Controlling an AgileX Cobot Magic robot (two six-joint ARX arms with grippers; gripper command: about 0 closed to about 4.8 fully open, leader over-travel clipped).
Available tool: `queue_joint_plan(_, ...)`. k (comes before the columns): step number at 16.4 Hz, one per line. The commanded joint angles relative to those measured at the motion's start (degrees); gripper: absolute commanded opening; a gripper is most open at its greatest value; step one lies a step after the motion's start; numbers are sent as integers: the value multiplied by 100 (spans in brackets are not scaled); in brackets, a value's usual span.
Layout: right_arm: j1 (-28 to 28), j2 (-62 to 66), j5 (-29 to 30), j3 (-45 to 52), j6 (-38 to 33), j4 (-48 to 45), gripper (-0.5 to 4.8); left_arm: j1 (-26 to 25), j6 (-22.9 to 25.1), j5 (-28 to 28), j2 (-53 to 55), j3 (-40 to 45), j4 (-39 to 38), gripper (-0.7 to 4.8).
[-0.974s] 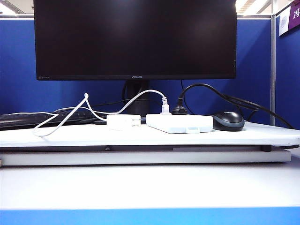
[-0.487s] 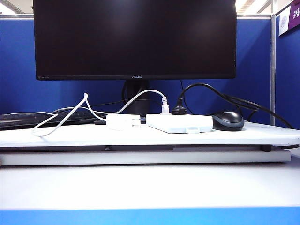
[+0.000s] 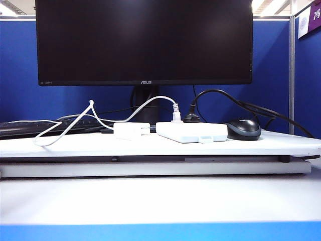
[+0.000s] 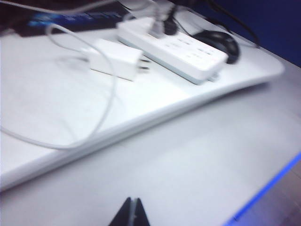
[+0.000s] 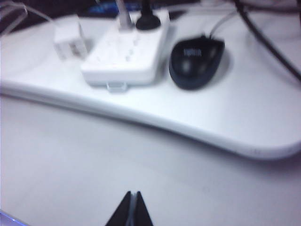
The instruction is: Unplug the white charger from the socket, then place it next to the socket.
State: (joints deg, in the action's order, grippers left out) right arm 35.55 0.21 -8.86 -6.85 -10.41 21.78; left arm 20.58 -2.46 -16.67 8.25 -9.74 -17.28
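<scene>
We see the white charger [image 3: 131, 130] lying flat on the raised white desk board [image 3: 251, 144], just left of the socket [image 3: 191, 132], its 2 metal prongs pointing at the strip's side with a small gap between them. It is a small rounded white block, and a thin white cable [image 3: 70, 125] leaves its far end and loops off to the left. The socket is a flat, wide white strip with a small tab on its front edge; a white plug [image 3: 176, 114] and a black plug [image 3: 191, 117] stand in its back. A black mouse [image 3: 244, 129] sits just right of the strip, and a dark monitor [image 3: 144, 42] stands behind.

The left gripper [image 4: 130, 214] hangs over the lower tabletop in front of the board, fingers pressed together, holding nothing. The right gripper [image 5: 131, 210] sits likewise, fingers closed and empty.
</scene>
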Motion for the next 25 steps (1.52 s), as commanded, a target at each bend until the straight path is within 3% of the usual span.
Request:
queue_joint_plan(1,0,-13,17,208,-170,-42,-7,-4,-140,243,2,372,573,-5)
queue_joint_plan(7,-2,-15,-7,302,-162,-120,-7,-4,57,1215,-2,800,592,-5)
queue_joint_plan(18,-13,-15,-7,319,-162,-136,-7,-4,162,1392,-9,914,710,-5)
queue_joint_plan(21,-17,-15,-20,439,-162,-627,-7,-4,162,1394,-9,914,710,-5)
queue_joint_plan(25,-566,-15,-66,461,-162,-706,-7,-4,160,1394,-9,914,710,-5)
